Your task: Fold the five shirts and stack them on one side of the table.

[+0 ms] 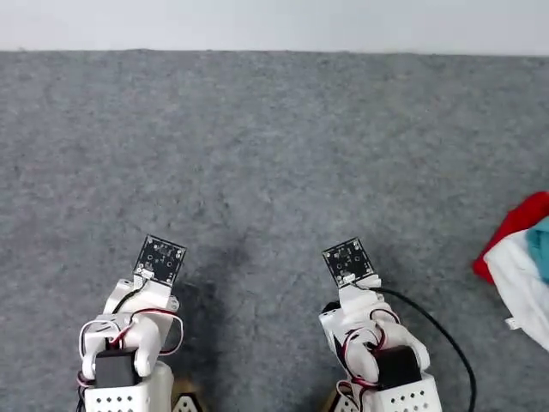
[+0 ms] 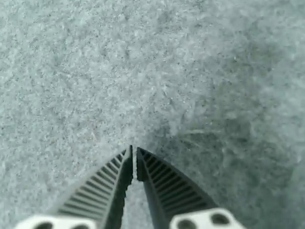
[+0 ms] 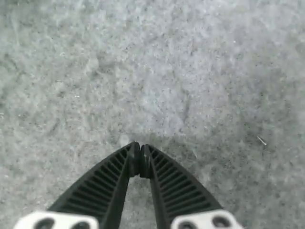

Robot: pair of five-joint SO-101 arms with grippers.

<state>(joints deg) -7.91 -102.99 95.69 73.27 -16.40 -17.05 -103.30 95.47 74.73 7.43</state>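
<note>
- A crumpled heap of shirts (image 1: pixel 518 262) is lying unfolded at the table (image 1: pixel 274 154) edge on the right arm's side.
- A red shirt (image 1: pixel 525 217) is bunching farthest back, with a teal shirt (image 1: pixel 542 245) and a white shirt (image 1: pixel 523 283) overlapping it.

arms (image 1: pixel 137 330) (image 1: pixel 369 330) – 2 | claws (image 2: pixel 134 158) (image 3: pixel 139 161) – 2 | shirt heap (image 1: pixel 521 262) – 1 | table (image 1: pixel 274 146) – 1
</note>
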